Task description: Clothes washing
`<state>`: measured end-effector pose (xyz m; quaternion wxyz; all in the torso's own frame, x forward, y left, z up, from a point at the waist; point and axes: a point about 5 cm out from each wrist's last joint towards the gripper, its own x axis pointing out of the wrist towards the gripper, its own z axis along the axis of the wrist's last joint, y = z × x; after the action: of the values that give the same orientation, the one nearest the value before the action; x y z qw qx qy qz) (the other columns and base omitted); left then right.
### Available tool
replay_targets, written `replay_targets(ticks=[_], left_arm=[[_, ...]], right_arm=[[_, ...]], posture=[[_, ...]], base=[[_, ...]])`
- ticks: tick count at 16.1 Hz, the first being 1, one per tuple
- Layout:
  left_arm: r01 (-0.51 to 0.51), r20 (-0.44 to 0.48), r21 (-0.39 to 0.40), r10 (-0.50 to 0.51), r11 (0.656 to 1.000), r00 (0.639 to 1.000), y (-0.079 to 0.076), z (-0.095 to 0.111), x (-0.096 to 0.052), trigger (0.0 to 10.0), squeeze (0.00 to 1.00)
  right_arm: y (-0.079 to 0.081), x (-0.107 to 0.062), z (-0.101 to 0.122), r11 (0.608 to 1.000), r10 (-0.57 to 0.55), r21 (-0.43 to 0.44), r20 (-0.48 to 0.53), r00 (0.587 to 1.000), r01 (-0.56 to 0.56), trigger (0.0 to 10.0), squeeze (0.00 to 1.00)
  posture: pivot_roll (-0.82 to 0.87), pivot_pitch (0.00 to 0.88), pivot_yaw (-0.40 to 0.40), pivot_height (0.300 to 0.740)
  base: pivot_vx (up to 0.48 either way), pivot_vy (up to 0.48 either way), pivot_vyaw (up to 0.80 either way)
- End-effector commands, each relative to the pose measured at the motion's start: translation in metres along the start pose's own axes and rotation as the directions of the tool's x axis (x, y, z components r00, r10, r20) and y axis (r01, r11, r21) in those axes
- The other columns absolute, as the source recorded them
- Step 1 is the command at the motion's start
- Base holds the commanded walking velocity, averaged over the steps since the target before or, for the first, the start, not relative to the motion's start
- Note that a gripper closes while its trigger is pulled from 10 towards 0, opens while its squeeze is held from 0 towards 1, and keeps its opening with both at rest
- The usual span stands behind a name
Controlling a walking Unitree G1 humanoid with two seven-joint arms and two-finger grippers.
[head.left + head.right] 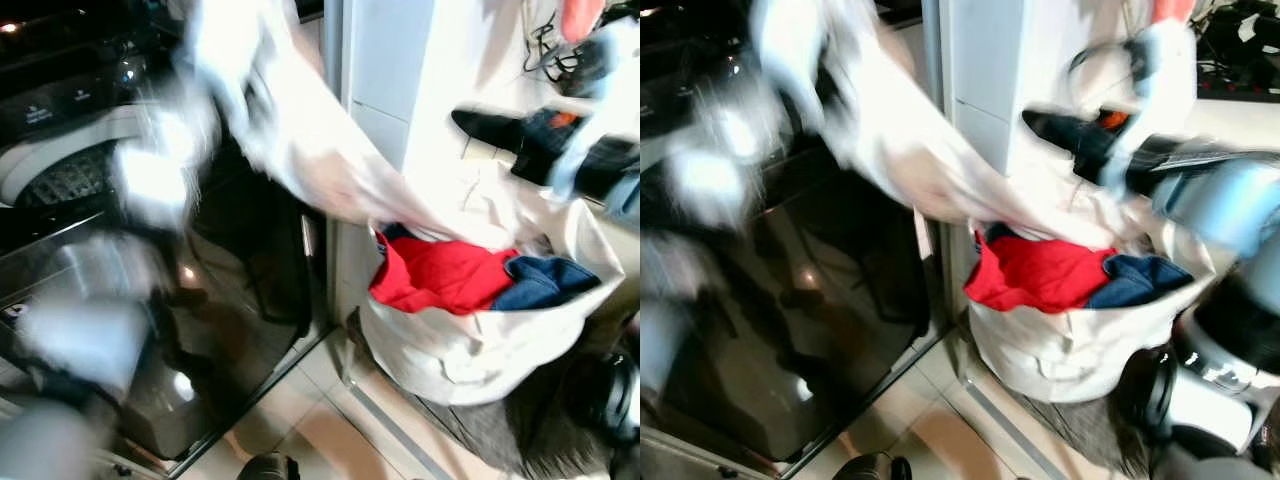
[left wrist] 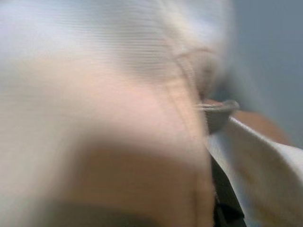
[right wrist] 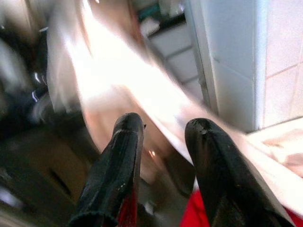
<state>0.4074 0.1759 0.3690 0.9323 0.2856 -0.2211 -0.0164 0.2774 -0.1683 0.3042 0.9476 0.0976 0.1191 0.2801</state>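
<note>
Room: tiled floor, white wall; dark washing machine on the robot's left, white laundry basket on its right.
Left eye view: white garment stretches from basket up-left toward the machine, long axis diagonal; red garment and blue garment lie in the basket.
Right eye view: right arm blurred above the basket.
Left wrist view: pale cloth pressed close; left gripper's grasp, cannot tell.
Right wrist view: right gripper fingers parted, empty, cloth just beyond.
Judgement: left arm nearer the machine.

White garment: soft matt cloth. Basket: pale matt fabric, holding red and blue cloth. Washer front: dark, glossy, reflective.
</note>
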Motion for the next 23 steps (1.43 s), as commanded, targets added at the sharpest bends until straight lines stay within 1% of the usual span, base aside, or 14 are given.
replay_targets(ticks=[1,2,3,4,5,6,7,9,10,13,17,18,21,23], left_arm=[[-0.332,0.205,0.101,0.307,0.938,0.929,0.063,0.053,0.006,0.0,0.0],[-0.467,0.275,0.114,0.424,0.877,0.863,0.083,0.071,0.003,0.0,0.0],[-0.624,0.39,0.147,0.535,0.768,0.75,0.103,0.092,-0.003,0.0,0.0],[-0.672,0.416,0.195,0.56,0.714,0.716,0.105,0.09,-0.005,0.0,0.0],[-0.666,0.376,0.229,0.566,0.71,0.733,0.1,0.076,-0.003,0.0,0.0],[-0.647,0.334,0.239,0.564,0.724,0.755,0.095,0.064,-0.002,0.0,0.0],[-0.544,0.196,0.306,0.507,0.781,0.839,0.077,0.033,0.002,0.0,0.0],[-0.385,-0.056,0.284,0.416,0.878,0.908,0.049,-0.017,-0.003,0.0,0.0],[-0.331,-0.185,0.25,0.38,0.91,0.906,0.037,-0.042,-0.009,9.7,0.0],[-0.167,-0.522,0.108,0.199,0.98,0.829,-0.003,-0.105,-0.036,10.0,0.0],[-0.176,-0.602,0.077,0.187,0.981,0.777,-0.003,-0.121,-0.047,10.0,0.0],[-0.199,-0.595,0.056,0.193,0.978,0.78,0.004,-0.116,-0.044,10.0,1.0],[-0.271,-0.563,0.066,0.261,0.96,0.784,0.023,-0.103,-0.037,10.0,1.0],[-0.37,-0.409,0.23,0.434,0.9,0.803,0.057,-0.073,-0.026,10.0,1.0]], right_arm=[[0.006,0.003,0.0,0.998,-0.014,-0.068,0.033,0.999,0.016,10.0,0.0],[0.007,0.005,-0.001,0.995,-0.023,-0.091,0.042,0.999,0.026,10.0,0.0],[0.008,0.008,-0.002,0.99,-0.036,-0.136,0.065,0.997,0.045,10.0,0.0],[0.01,0.01,-0.004,0.988,-0.036,-0.149,0.074,0.997,0.047,10.0,0.0],[0.012,0.011,-0.007,0.987,-0.037,-0.153,0.079,0.996,0.049,10.0,0.0],[0.013,0.011,-0.009,0.986,-0.038,-0.16,0.079,0.996,0.05,10.0,0.0],[0.014,0.012,-0.015,0.983,-0.044,-0.173,0.078,0.996,0.057,10.0,0.0],[0.019,0.016,-0.025,0.981,-0.049,-0.182,0.066,0.997,0.06,10.0,0.0],[0.024,0.019,-0.033,0.98,-0.04,-0.193,0.055,0.998,0.05,10.0,0.0],[0.038,0.029,-0.06,0.98,-0.034,-0.197,-0.024,0.999,0.029,10.0,0.0],[0.043,0.028,-0.077,0.975,-0.063,-0.217,-0.064,0.996,0.048,10.0,0.0],[0.043,0.027,-0.078,0.975,-0.071,-0.216,-0.063,0.996,0.055,10.0,0.0],[0.042,0.027,-0.079,0.974,-0.084,-0.215,-0.059,0.995,0.07,10.0,0.0],[0.042,0.029,-0.081,0.976,-0.101,-0.201,-0.061,0.993,0.087,10.0,0.0]], posture=[[-0.02,0.0,0.096,0.74],[-0.02,0.0,0.096,0.74],[-0.03,0.0,0.119,0.74],[-0.04,0.0,0.124,0.74],[-0.04,0.0,0.124,0.74],[-0.05,0.0,0.133,0.74],[-0.06,0.0,0.13,0.74],[-0.08,0.0,0.126,0.74],[-0.08,0.0,0.125,0.74],[-0.11,0.0,0.125,0.74],[-0.13,0.0,0.137,0.74],[-0.13,0.0,0.137,0.74],[-0.13,0.0,0.141,0.74],[-0.13,0.0,0.142,0.74]], base=[[0.0,0.0,0.0],[0.0,0.0,0.0],[0.0,0.0,0.0],[0.0,0.0,0.0],[0.0,0.0,0.0],[0.0,0.0,0.0],[0.0,0.0,0.0],[0.0,0.0,0.0],[0.0,0.0,0.0],[0.0,0.0,0.0],[0.0,0.0,0.0],[0.0,0.0,0.0],[0.0,0.0,0.0],[0.0,0.0,0.0]])
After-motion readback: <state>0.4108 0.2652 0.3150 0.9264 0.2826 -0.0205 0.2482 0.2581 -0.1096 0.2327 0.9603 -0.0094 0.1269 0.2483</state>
